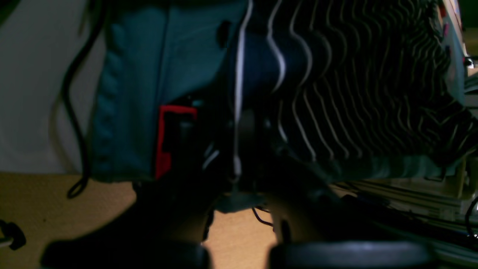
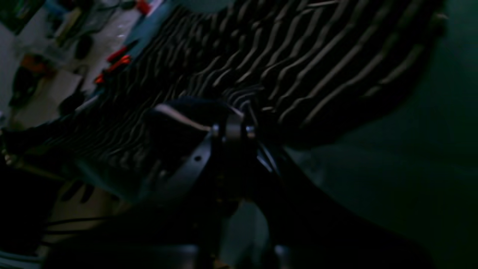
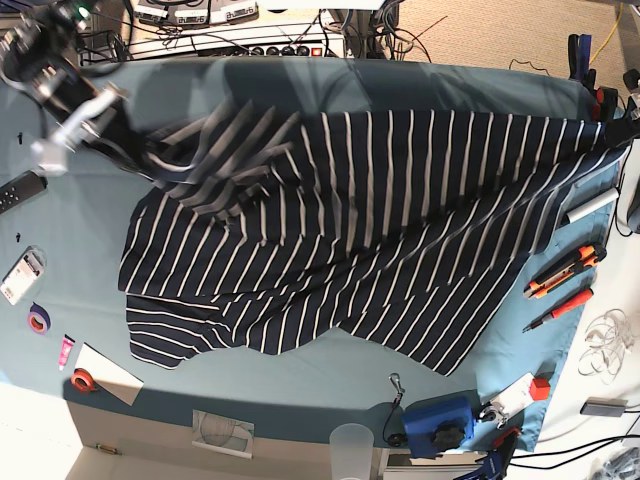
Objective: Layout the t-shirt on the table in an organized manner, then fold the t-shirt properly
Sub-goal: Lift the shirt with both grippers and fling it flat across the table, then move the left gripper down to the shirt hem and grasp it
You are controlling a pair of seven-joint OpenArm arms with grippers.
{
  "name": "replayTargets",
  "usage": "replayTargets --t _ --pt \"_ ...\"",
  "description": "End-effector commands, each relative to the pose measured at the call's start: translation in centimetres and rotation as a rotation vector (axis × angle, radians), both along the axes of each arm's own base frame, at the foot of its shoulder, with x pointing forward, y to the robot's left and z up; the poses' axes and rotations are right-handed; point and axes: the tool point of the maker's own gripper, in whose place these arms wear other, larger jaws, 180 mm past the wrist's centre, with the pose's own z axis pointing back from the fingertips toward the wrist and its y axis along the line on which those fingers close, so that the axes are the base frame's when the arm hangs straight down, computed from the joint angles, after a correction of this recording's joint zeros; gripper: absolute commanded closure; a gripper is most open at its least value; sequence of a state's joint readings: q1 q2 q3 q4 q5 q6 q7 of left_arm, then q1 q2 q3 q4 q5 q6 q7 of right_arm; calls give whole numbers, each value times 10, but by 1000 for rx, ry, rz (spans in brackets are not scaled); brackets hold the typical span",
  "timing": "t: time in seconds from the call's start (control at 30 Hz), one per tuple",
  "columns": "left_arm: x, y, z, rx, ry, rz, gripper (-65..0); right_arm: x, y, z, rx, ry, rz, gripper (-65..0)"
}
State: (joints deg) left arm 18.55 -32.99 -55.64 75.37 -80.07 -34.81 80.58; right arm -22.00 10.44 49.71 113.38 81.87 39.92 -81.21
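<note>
The dark navy t-shirt [image 3: 380, 230] with thin white stripes lies spread and rumpled across the teal table [image 3: 80, 230], stretched from upper left to the far right edge. My right gripper [image 3: 152, 160] at the upper left is shut on a bunched fold of it. The right wrist view shows the fingers [image 2: 233, 129] pinching striped fabric [image 2: 280, 56]. My left gripper [image 3: 618, 128] is at the table's right edge, shut on the shirt's far corner. In the left wrist view, the t-shirt [image 1: 354, 93] runs into the dark jaws around one white stripe.
Orange-handled cutters [image 3: 563, 270] and a red screwdriver [image 3: 560, 310] lie right of the shirt. A blue box [image 3: 440, 420] and a plastic cup [image 3: 350, 450] sit at the front edge. Tape rolls [image 3: 38, 320], a white card [image 3: 105, 372] and a remote [image 3: 20, 192] occupy the left side.
</note>
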Motion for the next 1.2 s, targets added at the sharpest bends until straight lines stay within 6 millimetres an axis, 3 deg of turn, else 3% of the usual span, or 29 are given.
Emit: replayTargets --t 0.0,0.2,0.4,0.63,0.97,1.13,1.17 --pt "6 8 15 22 -41 -3 0 -2 -5 12 -10 -37 -8 0" --pt "6 5 20 -11 -69 -1 0 -30 -43 13 -121 43 -63 0" --pt "-14 4 10 -12 -10 0 0 -46 -75 30 -225 69 -102 0" --pt "-36 4 0 -12 53 0 0 -46 -78 33 -238 65 -104 0" --pt "-36 4 1 -12 53 0 0 -29 -78 45 -233 -11 -113 0" --pt "-35 4 2 9 32 -29 0 -10 -105 41 -367 7 -210 0" --pt "-35 3 2 19 23 -42 -58 -6 -109 41 -388 9 -224 0"
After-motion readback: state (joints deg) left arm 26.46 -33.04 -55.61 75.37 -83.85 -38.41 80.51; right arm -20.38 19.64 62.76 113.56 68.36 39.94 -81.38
